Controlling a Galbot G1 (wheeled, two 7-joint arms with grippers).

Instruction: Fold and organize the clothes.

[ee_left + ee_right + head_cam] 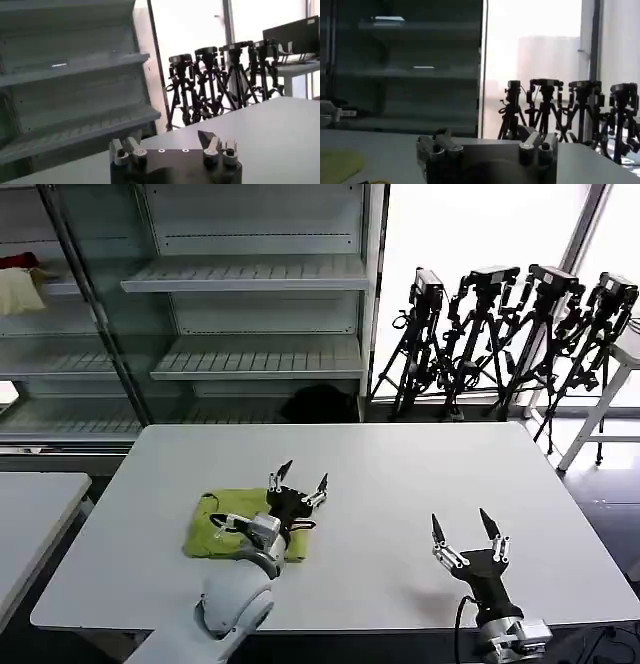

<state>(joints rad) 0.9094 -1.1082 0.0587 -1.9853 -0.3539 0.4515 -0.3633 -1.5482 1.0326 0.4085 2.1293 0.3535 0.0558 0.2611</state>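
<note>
The lime-green T-shirt (215,522) lies folded into a small square on the white table (380,474), left of centre near the front. My left gripper (300,477) hovers over the shirt's right edge, fingers spread open and pointing away, holding nothing. My right gripper (465,526) stands open above bare table at the front right, well apart from the shirt. In the right wrist view a corner of the green shirt (337,164) shows low at the side. In the left wrist view, the left gripper (170,142) is open.
Grey empty shelving (250,284) stands behind the table. Several black camera tripods (500,334) stand at the back right by the window. A second white table (30,514) is at the far left. A cream-and-red cloth bundle (20,284) sits on a left shelf.
</note>
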